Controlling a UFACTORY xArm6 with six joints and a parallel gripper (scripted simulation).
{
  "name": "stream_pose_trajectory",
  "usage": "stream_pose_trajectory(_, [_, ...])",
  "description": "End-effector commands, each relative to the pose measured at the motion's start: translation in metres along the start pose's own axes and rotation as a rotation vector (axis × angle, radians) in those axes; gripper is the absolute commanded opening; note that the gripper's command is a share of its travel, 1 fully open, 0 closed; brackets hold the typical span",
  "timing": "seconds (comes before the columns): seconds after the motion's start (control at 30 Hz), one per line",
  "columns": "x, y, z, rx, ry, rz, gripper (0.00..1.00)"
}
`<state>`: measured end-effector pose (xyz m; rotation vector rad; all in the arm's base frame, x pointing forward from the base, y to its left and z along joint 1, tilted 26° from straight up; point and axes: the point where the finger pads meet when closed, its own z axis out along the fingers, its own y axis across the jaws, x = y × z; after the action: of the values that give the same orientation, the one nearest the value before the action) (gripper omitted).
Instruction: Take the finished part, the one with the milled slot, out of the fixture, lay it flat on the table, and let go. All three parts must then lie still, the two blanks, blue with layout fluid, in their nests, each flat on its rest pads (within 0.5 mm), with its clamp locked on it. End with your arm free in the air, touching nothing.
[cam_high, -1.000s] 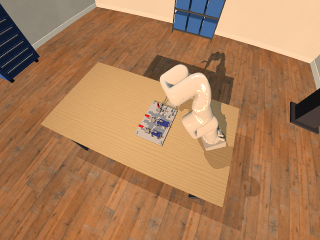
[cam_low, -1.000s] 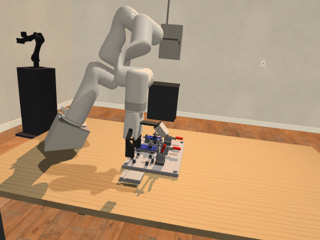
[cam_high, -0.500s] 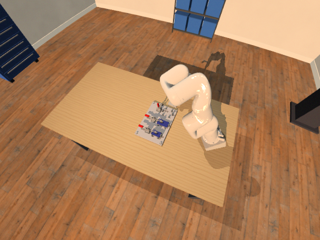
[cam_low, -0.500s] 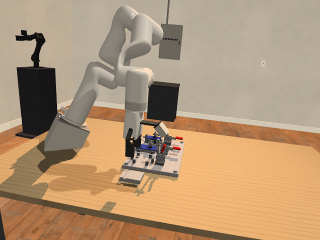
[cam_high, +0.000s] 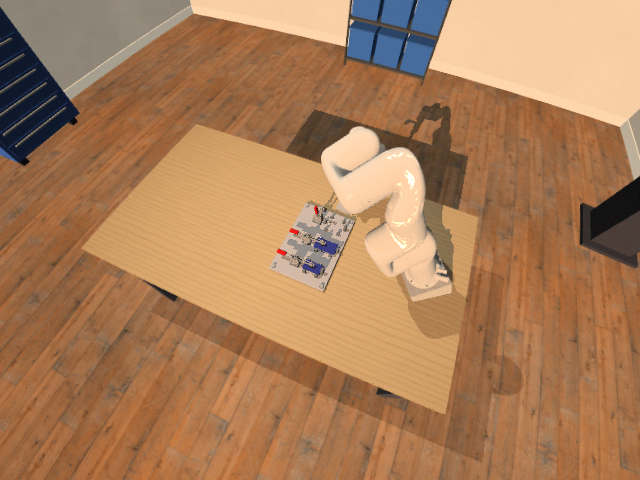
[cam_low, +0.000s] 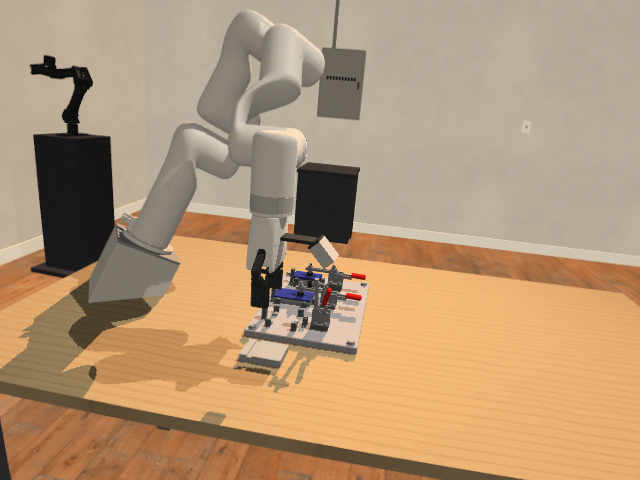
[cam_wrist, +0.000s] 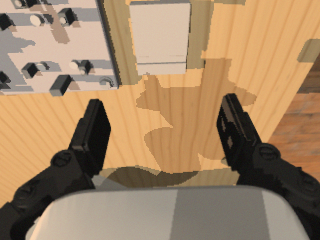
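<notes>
The finished part (cam_low: 263, 353), a pale grey slab with a slot line, lies flat on the table just beside the fixture plate (cam_low: 310, 315); it also shows in the wrist view (cam_wrist: 160, 37). My gripper (cam_wrist: 162, 111) is open and empty, above the table and clear of the part; it shows in the exterior view (cam_low: 261, 289) by the plate's near corner. Two blue blanks (cam_high: 326, 244) (cam_high: 313, 267) sit in their nests with red-handled clamps (cam_high: 281, 252) lying flat. The third nest (cam_high: 336, 222) is empty, its clamp handle (cam_low: 326, 296) raised.
The fixture plate (cam_high: 313, 245) sits mid-table close to my arm's base (cam_high: 426, 281). The table's far edge (cam_wrist: 280, 100) lies right of my fingers in the wrist view. Clamps and posts stand up from the plate.
</notes>
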<state>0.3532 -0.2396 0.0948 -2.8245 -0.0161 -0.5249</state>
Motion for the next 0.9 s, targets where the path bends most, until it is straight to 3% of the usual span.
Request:
stream_pose_trajectory(0.0, [0.001,0.001,-0.012,-0.003,0.002,-0.001,0.95])
stream_pose_trajectory(0.6, [0.001,0.001,-0.067,-0.003,0.002,-0.001,0.95])
stream_pose_trajectory(0.87, [0.001,0.001,-0.078,-0.003,0.002,-0.001,0.95])
